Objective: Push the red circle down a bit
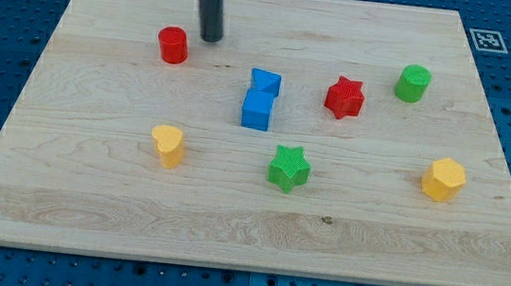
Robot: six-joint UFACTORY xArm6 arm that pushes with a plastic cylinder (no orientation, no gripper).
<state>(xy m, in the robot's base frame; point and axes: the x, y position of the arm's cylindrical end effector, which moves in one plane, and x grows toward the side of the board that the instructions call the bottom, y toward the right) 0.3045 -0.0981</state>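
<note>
The red circle (172, 45) is a short red cylinder standing at the upper left of the wooden board (89, 192). My tip (210, 38) is the lower end of the dark rod that comes down from the view's top. It rests on the board just to the right of the red circle and slightly above it, a small gap apart, not touching it.
Two blue blocks touch near the centre: a blue wedge-like block (266, 81) above a blue cube (257, 110). A red star (344, 97), a green cylinder (413, 83), a green star (289, 168), a yellow heart (168, 144) and a yellow hexagon (443, 179) lie around.
</note>
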